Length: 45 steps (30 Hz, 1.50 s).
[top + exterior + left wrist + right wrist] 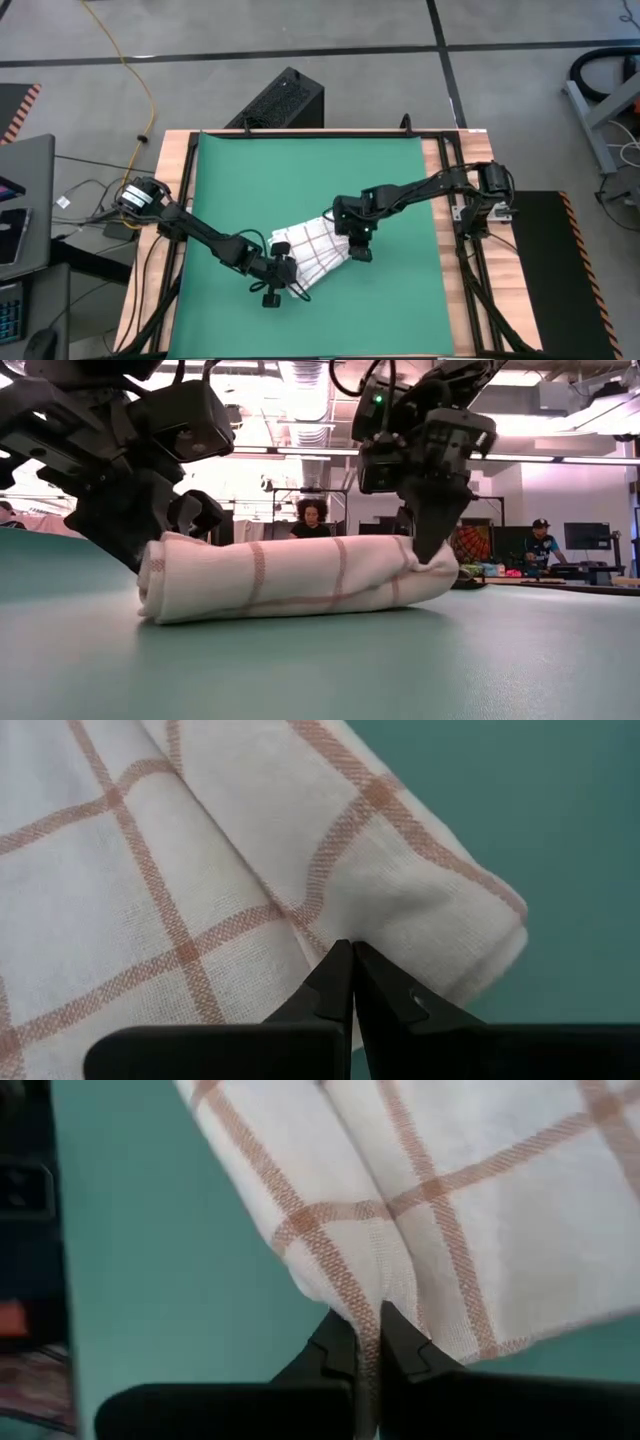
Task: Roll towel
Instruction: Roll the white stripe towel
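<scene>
The towel (310,255), white with a red grid, lies as a loose roll on the green mat (300,170), its underside on the mat in the low view (290,580). My left gripper (352,948) is shut, with its tips at the roll's end nearer the table's near-left (285,268). My right gripper (368,1320) is shut on the roll's other end (357,250). The low view shows the right gripper coming down onto that end (428,560). My left gripper sets its shut fingertips (340,960) against the towel beside a fold line near the roll's end (330,920), slanting down. Whether any cloth is nipped between them I cannot tell. My right gripper pinches a small pucker of cloth at the roll's end (368,1295) between its two fingers, slanting down from above. That end (425,568) is drawn up a little; the roll stays on the mat.
Bare green mat lies all around the towel (300,670). Wooden table strips (175,200) flank the mat. A black box (285,100) stands beyond the far edge. People (312,515) show in the room behind the table.
</scene>
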Motion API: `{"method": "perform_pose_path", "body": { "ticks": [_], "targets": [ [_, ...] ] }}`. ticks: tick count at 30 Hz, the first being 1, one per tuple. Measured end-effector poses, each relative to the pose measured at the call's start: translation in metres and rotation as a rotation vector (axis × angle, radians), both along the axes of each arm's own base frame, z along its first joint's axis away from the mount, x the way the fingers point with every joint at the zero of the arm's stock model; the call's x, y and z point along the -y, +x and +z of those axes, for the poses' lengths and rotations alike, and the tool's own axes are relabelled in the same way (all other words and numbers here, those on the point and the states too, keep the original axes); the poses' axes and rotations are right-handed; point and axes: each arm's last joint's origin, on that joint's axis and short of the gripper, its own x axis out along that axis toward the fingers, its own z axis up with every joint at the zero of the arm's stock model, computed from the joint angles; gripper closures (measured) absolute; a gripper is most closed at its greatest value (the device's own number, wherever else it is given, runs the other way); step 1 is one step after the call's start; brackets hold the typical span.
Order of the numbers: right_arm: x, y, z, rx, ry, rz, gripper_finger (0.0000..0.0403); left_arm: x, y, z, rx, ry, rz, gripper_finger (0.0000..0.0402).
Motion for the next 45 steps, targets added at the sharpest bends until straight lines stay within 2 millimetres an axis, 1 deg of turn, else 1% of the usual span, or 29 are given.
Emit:
{"method": "perform_pose_path", "body": {
  "ticks": [5, 9, 14, 18, 23, 27, 30, 33, 35, 40, 42, 45],
  "targets": [
    [0.011, 0.003, -0.004, -0.041, 0.053, -0.129, 0.0381, 0.002, 0.002, 0.002, 0.014, -0.035, -0.033, 0.0401],
    [0.013, 0.01, -0.009, -0.02, 0.038, -0.193, 0.0381, 0.003, 0.004, 0.004, 0.039, -0.058, -0.042, 0.0401],
    [0.013, 0.016, -0.015, -0.033, 0.079, -0.254, 0.0381, 0.003, 0.004, 0.004, 0.043, -0.062, -0.041, 0.0401],
    [0.013, 0.023, -0.011, 0.003, 0.13, -0.322, 0.0381, 0.002, 0.006, 0.005, 0.038, -0.1, -0.061, 0.0401],
    [0.014, 0.032, 0.004, 0.026, 0.154, -0.357, 0.0381, 0.001, 0.006, 0.005, 0.031, -0.118, -0.071, 0.0401],
    [0.019, 0.035, -0.008, -0.064, 0.206, -0.452, 0.0381, 0.001, 0.006, 0.005, 0.022, -0.129, -0.066, 0.0402],
    [0.02, 0.033, -0.013, -0.112, 0.209, -0.463, 0.0381, 0.0, 0.006, 0.007, 0.011, -0.162, -0.021, 0.0401],
    [0.019, 0.03, -0.015, -0.141, 0.197, -0.459, 0.0381, 0.0, 0.003, 0.015, 0.017, -0.202, 0.031, 0.0402],
    [0.019, 0.029, -0.015, -0.151, 0.195, -0.458, 0.0381, 0.0, 0.0, 0.026, 0.043, -0.217, 0.074, 0.0401],
    [0.019, 0.029, -0.015, -0.16, 0.205, -0.469, 0.0381, -0.002, -0.013, 0.055, 0.133, -0.174, 0.184, 0.0402],
    [0.019, 0.029, -0.015, -0.166, 0.212, -0.483, 0.0381, 0.0, -0.018, 0.062, 0.165, -0.16, 0.232, 0.0402],
    [0.019, 0.029, -0.015, -0.171, 0.215, -0.49, 0.0381, 0.008, -0.021, 0.067, 0.211, -0.158, 0.238, 0.0401]
  ]
}}
